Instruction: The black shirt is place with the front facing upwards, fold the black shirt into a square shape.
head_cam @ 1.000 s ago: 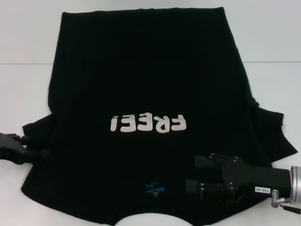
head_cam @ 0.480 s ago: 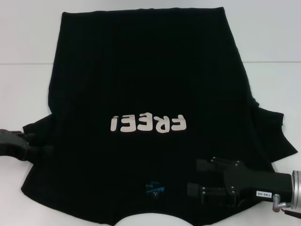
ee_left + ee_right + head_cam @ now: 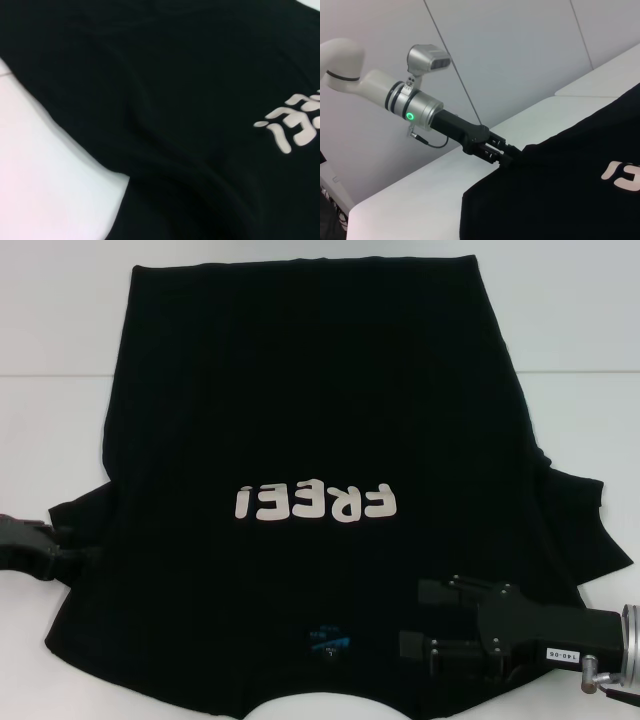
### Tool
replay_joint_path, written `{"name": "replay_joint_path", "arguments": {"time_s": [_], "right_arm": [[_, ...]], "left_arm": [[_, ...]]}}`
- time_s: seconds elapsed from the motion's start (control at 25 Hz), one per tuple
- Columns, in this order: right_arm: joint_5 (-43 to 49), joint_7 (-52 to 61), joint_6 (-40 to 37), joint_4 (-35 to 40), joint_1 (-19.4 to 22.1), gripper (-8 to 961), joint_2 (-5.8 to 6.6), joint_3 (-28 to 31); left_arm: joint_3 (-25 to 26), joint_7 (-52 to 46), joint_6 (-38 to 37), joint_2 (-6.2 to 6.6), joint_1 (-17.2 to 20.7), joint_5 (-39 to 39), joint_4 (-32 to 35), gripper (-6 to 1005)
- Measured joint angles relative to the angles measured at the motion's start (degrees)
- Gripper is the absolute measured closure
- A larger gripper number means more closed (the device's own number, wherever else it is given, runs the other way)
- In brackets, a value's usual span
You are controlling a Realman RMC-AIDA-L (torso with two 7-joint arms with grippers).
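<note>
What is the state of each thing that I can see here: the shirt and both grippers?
black shirt: spread flat on the white table, front up, not yet folded.
left gripper: at the sleeve on the robot's left, touching the cloth.
right gripper: open, low over the shirt near the collar, holding nothing.

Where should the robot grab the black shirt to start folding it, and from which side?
Take the black shirt at its two short sleeves, each from its own outer side. It lies flat, front up, and the sleeves offer loose edges. The left gripper is already at the left sleeve; the right gripper is over the shoulder area.
</note>
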State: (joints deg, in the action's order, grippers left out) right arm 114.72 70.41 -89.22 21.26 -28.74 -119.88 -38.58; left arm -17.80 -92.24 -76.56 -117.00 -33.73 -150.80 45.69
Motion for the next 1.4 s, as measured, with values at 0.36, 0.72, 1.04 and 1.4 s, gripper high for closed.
{"name": "replay_joint_path", "arguments": {"time_s": [0.36, 0.72, 1.04, 1.4], "right_arm": [[-0.6, -0.2, 0.0, 0.0, 0.2, 53, 0.00, 0.0], [-0.9, -0.4, 0.1, 0.0, 0.1, 53, 0.00, 0.0], [-1.4, -0.3, 0.3, 0.0, -0.1, 54, 0.00, 0.1], [-1.4, -0.2, 0.3, 0.0, -0.3, 54, 0.00, 0.1]], "left_arm": [[-1.3, 0.0, 0.7, -0.32, 0.0, 0.6, 0.6, 672], [-1.2, -0.1, 0.5, -0.59, 1.1, 1.9, 3.1, 888], [-1.2, -0.3, 0.5, -0.60, 1.1, 1.8, 3.3, 931], [-1.2, -1.1, -0.1, -0.80, 1.7, 1.8, 5.1, 886]]}}
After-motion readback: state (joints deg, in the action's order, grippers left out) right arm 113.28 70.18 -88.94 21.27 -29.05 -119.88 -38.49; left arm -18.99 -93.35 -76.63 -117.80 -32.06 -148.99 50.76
